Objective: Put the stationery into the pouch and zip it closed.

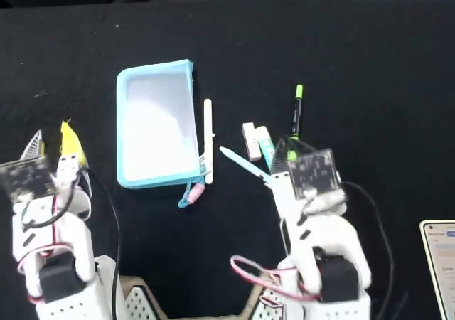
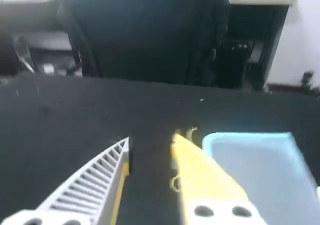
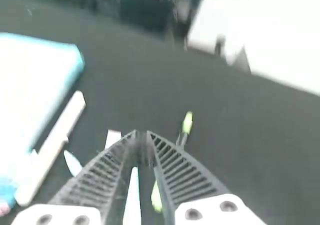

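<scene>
Black table [image 1: 370,64]: pouch [image 1: 156,124] laid flat, white pen [image 1: 207,139] placed just beside it; eraser [image 1: 250,141] & green-capped marker [image 1: 296,114] set nearby; phone [image 1: 441,263] seen at edge.

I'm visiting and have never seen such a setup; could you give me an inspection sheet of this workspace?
Surface: black table.
Job's things: blue pouch lying flat; white pen along its side; light blue pen, eraser, small tube and green-tipped marker loose beside it.
Clutter: phone at the table's edge.
End effectors: left end effector open beside the pouch; right end effector shut near the marker.
Cables: red wires on both arms.
Surroundings: dark chair behind the table.
</scene>
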You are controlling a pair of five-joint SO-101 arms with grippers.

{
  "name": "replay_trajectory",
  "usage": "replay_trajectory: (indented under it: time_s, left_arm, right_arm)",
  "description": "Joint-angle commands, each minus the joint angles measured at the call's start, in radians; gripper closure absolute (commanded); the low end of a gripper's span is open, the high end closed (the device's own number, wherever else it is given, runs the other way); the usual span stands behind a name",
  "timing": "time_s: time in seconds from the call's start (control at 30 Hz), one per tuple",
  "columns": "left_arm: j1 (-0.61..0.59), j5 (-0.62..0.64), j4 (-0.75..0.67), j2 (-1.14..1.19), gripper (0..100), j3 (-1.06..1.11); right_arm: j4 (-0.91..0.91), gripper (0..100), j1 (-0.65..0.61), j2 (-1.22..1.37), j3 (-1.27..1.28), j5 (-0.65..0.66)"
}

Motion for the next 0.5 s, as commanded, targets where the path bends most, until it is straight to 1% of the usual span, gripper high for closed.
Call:
replay_trajectory:
  time_s: [0.0,0.1,0.23,0.37,0.47]
  left_arm:
    - [0.038,0.080,0.101,0.000,84,-0.058]
    - [0.044,0.083,0.068,0.000,84,0.051]
    - [0.038,0.083,-0.049,-0.002,84,0.211]
    - [0.044,0.084,-0.155,-0.002,84,0.329]
    - [0.044,0.084,-0.176,-0.002,84,0.354]
  right_arm:
    - [0.063,98.3,-0.123,-0.048,-0.191,0.009]
    - [0.098,98.3,-0.212,0.031,-0.265,0.006]
    - [0.126,98.3,-0.313,0.280,-0.361,-0.002]
    - [0.101,98.2,-0.408,0.601,-0.387,-0.118]
    - [0.032,98.2,-0.466,0.809,-0.381,-0.224]
